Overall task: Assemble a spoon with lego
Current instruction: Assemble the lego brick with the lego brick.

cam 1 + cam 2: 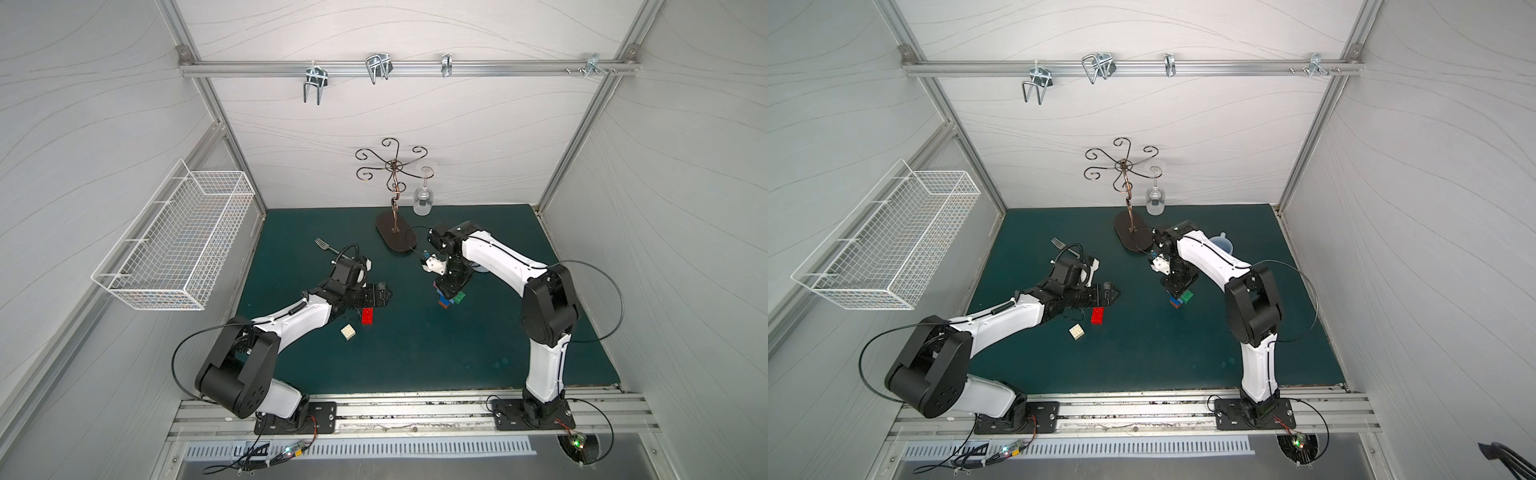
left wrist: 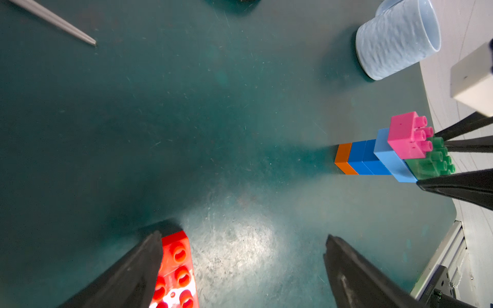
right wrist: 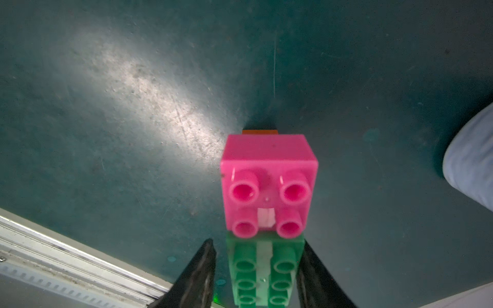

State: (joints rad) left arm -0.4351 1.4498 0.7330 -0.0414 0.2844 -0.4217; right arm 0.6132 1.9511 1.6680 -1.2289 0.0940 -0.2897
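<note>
The spoon is a part-built stack: orange end down on the green mat, two blue bricks, then a light blue brick, a green brick and a pink brick on top. My right gripper points down over it with its fingers on either side of the green brick. A gap shows at one finger, so the jaws are open. My left gripper is wide open and low over the mat. A red brick lies flat beside one of its fingers. A white brick lies loose nearby.
A metal fork lies behind the left arm. A wire glass stand with a hanging wine glass stands at the back. A pale plastic cup sits behind the right arm. A wire basket hangs on the left wall.
</note>
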